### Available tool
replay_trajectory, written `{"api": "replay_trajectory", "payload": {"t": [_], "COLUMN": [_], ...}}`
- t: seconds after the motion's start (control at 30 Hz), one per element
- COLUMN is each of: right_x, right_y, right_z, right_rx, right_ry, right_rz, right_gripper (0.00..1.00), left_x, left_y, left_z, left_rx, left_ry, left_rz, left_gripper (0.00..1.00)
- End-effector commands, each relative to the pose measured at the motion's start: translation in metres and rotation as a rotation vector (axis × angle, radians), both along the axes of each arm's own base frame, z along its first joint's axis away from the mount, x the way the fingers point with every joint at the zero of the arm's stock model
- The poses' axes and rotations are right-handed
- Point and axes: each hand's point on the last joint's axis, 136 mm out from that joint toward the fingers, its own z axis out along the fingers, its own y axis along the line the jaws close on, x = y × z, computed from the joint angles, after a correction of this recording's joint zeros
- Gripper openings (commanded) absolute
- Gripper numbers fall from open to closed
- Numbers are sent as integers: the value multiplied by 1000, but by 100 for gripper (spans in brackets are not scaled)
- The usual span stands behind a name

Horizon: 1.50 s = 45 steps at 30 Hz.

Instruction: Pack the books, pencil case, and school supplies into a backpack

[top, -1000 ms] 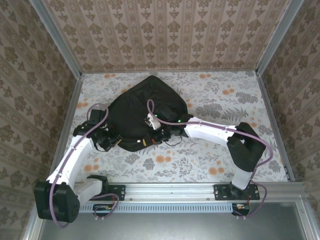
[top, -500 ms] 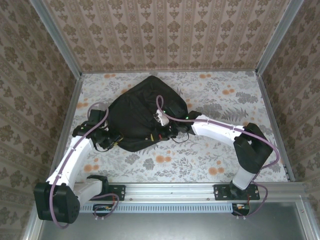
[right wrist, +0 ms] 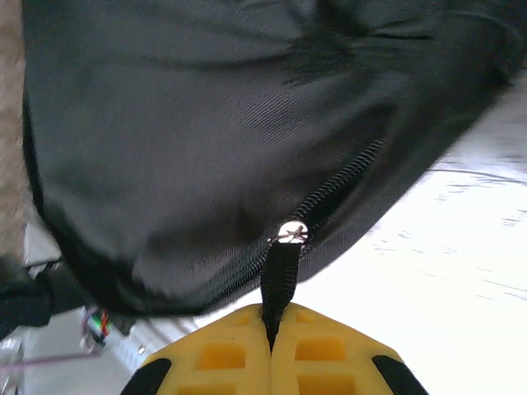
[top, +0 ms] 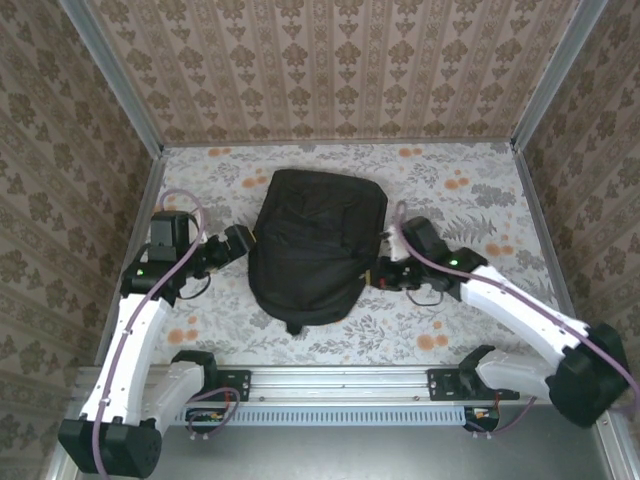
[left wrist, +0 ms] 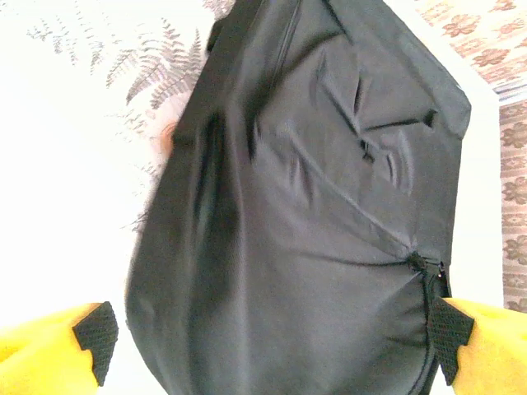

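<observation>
The black backpack (top: 315, 245) lies flat in the middle of the floral table, its zip still open for a short stretch just beyond the slider. My left gripper (top: 238, 245) is at its left side; in the left wrist view it (left wrist: 272, 350) stands open wide, and the backpack (left wrist: 313, 206) spans the gap between the yellow fingers (left wrist: 97, 333). My right gripper (top: 385, 272) is at the bag's right edge. In the right wrist view it (right wrist: 272, 329) is shut on the black zip pull strap (right wrist: 281, 276) below the metal slider (right wrist: 292, 233). Books, pencil case and school supplies are out of view.
Papered walls with metal corner posts (top: 540, 80) close in the table on three sides. A metal rail (top: 400, 385) carrying both arm bases runs along the near edge. Bare floral tabletop (top: 470, 190) lies right of the bag and behind it.
The backpack went from a crumpled, skewed heap to lying flat and straight. The right gripper swung from the bag's front middle to its right edge; the left arm pulled back and up to the left side.
</observation>
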Motion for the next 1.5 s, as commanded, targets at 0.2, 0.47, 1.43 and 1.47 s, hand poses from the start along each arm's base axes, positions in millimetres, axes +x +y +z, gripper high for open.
{"api": "replay_trajectory", "payload": {"t": [0.2, 0.47, 1.43, 1.47], "right_x": [-8, 21, 137, 142], "right_y": [-29, -73, -256, -256], "right_z": [-21, 41, -15, -24], "right_rx": [-22, -198, -592, -586], "right_ry": [68, -248, -817, -821], "right_rz": [-71, -208, -773, -769], "right_gripper": [9, 100, 100, 100], "left_x": [20, 52, 148, 148], "left_y": [-8, 12, 115, 114], "left_z": [14, 38, -122, -123], "left_rx": [-31, 129, 779, 773], "left_ry": [-78, -302, -558, -559], "left_rz": [-50, -10, 185, 183], "left_gripper": [100, 100, 100, 100]}}
